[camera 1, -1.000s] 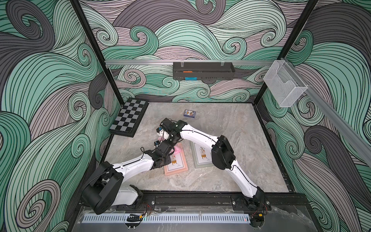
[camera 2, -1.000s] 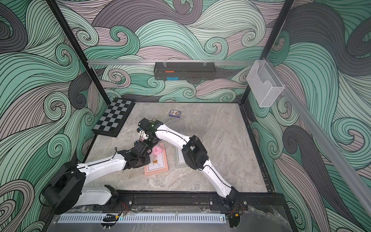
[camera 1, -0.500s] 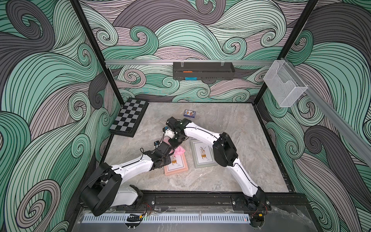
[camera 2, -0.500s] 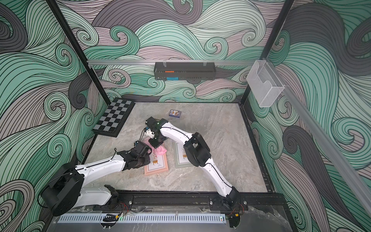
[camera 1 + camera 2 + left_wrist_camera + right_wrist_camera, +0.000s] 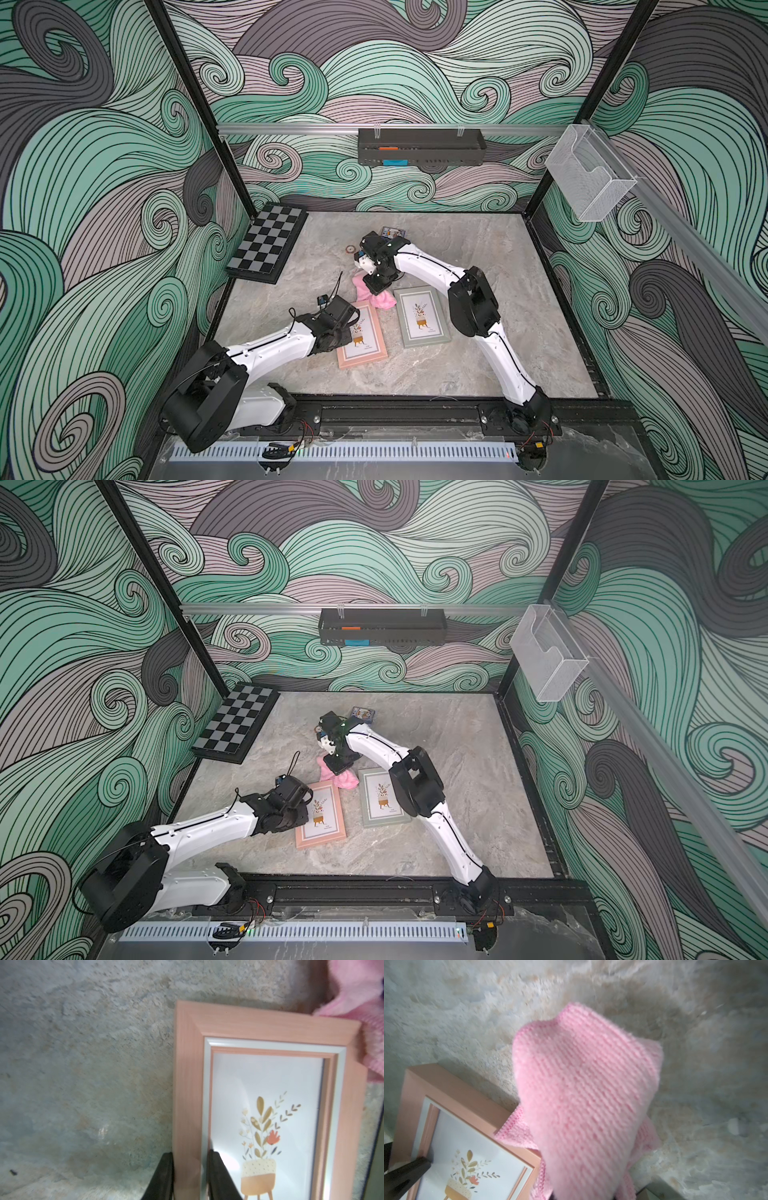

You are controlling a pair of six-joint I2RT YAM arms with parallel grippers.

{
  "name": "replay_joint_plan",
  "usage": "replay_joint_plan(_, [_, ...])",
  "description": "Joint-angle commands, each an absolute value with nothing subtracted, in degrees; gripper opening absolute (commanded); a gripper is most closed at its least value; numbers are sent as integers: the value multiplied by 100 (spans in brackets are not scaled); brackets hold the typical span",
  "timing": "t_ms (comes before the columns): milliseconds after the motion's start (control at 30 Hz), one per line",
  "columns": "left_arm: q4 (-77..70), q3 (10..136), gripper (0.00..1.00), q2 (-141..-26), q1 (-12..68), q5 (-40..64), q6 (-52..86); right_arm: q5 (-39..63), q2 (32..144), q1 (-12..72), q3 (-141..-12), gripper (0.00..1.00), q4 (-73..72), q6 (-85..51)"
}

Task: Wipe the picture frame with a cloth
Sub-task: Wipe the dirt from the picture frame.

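Grey marbled tabletop [image 5: 478, 257] carries two frames lying flat. The peach-pink wooden picture frame [image 5: 365, 337], my reading of the wipe target, lies beside a grey-green picture frame [image 5: 422, 318]. The soft light-pink cloth [image 5: 384, 300] hangs bunched, touching the pink frame's far corner. The left tool [image 5: 190, 1159] pinches that frame's side rail, presumably against sliding. The right tool [image 5: 376, 286] is closed on the cloth. Only the wrist views show the pinch, since both top views hide it under the arm. The right wrist view shows cloth weave and the left tool's jaws.
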State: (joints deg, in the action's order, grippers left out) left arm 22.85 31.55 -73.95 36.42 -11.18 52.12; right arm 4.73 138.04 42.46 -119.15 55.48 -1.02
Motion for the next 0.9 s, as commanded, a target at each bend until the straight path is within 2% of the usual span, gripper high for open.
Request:
replay_joint_plan(0, [2447,3330,5,-7726,3657,-1475,5326,630,13279,4393,-11159,0,5583,-245])
replay_joint_plan(267, [2526,3611,5,-7969,3641,-1787,5297,533,11600,4737,-8364,0,4872,-760])
replay_joint_plan(367, [2478,3636,5,-8030,3630,-1809,5265,945,10949,4916,-7271,0,4387,-1059])
replay_joint_plan(467, [2389,3689,5,-8112,3623,-1715,5230,1165,10564,5132,-6700,0,4059,-1331])
replay_joint_plan(600, [2260,3688,4,-8362,3630,-1468,5202,960,10644,5158,-6852,0,3977,-1282])
replay_joint_plan(867, [2187,3379,4,-8191,3647,-1217,5315,268,11852,4493,-9323,0,4465,-769])
